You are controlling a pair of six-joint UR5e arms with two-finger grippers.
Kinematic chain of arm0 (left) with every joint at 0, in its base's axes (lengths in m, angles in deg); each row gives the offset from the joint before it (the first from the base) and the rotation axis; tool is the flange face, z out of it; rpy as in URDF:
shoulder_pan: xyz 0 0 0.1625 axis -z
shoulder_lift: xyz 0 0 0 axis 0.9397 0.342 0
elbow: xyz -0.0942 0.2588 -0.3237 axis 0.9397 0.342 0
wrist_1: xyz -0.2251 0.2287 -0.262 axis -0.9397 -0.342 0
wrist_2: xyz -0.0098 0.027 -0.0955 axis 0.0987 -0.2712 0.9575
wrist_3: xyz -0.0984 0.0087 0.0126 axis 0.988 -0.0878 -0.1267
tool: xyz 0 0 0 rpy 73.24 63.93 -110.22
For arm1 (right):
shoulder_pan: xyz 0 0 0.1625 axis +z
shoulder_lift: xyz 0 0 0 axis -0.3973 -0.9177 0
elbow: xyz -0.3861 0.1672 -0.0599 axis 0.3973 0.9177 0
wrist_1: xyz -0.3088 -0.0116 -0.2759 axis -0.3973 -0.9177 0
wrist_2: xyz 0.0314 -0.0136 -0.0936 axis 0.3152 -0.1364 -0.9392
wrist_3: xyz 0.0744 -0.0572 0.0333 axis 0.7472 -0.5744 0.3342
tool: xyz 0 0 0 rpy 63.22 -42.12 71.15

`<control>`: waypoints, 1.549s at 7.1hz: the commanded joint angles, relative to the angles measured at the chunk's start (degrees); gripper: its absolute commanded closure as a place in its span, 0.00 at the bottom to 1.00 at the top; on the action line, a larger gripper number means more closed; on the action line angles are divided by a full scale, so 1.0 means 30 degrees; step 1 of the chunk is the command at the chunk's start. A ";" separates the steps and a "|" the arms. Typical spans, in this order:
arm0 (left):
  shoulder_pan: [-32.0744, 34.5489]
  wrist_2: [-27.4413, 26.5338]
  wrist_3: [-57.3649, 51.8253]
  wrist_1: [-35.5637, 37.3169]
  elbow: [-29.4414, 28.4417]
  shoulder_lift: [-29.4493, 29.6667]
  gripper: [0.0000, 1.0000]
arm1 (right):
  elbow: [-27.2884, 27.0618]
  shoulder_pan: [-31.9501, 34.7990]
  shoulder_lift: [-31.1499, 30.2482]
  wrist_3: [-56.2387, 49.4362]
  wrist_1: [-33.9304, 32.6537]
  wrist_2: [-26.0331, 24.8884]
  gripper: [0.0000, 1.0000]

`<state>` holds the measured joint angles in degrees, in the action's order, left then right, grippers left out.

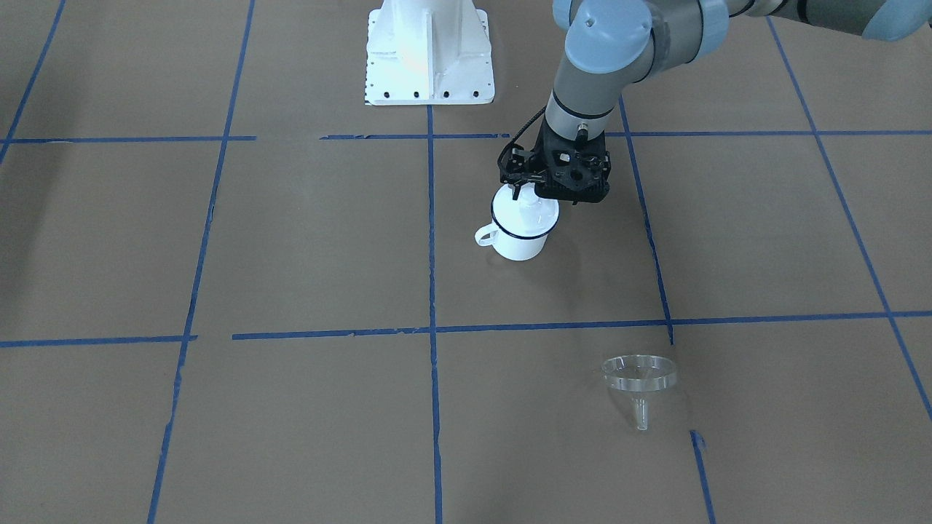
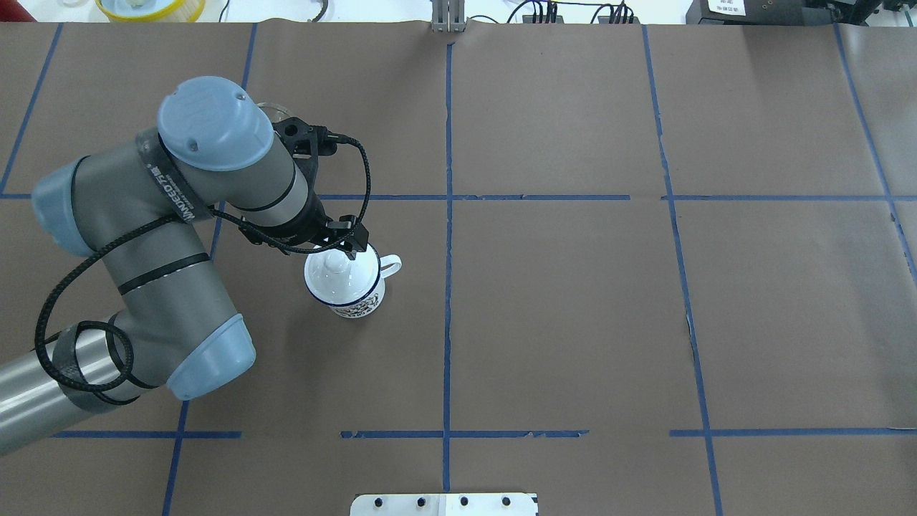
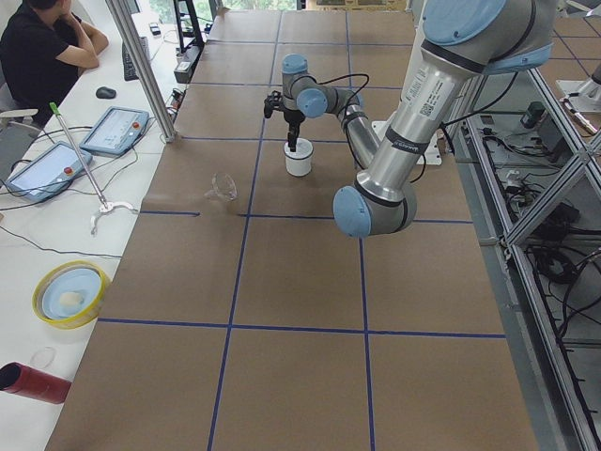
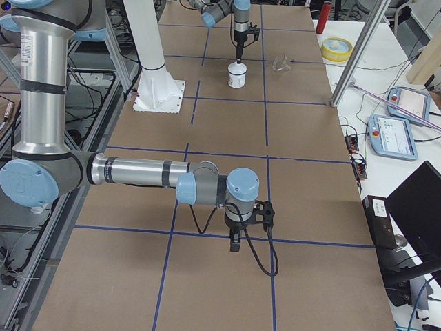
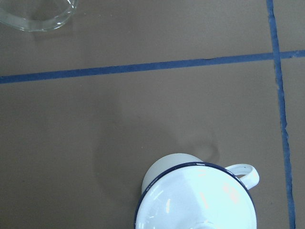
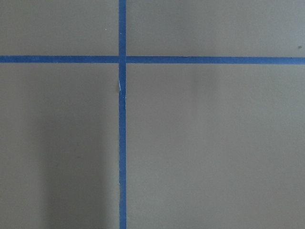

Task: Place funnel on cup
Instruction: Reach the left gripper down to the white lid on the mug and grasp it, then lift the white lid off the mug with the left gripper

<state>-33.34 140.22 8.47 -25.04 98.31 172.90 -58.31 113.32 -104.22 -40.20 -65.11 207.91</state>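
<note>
The cup (image 1: 518, 244), a white mug with a dark blue rim, stands near the table's middle with its handle (image 2: 390, 266) toward the centre line. A round white knobbed lid (image 2: 337, 276) sits in its mouth. My left gripper (image 1: 542, 198) hangs straight over the lid. It is open. The left wrist view shows the cup (image 5: 198, 200) at the bottom edge. The clear funnel (image 1: 639, 375) lies tilted on the paper, apart from the cup, on the operators' side. The right gripper (image 4: 234, 241) points down, far from both.
Brown paper with blue tape lines (image 1: 432, 291) covers the table. The robot's white base (image 1: 429, 54) stands at the robot's edge. A yellow bowl (image 3: 68, 293), a red cylinder (image 3: 33, 382) and tablets (image 3: 115, 129) lie on the operators' bench beyond the far edge.
</note>
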 commanded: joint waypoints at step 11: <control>-0.0618 -0.0146 0.0516 0.0017 -0.0036 0.0328 0.52 | 0.0000 0.0000 -0.0009 0.0000 0.0000 0.0000 0.00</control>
<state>-35.01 139.78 9.96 -25.06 98.08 173.85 -58.31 113.32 -104.23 -40.20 -65.11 207.91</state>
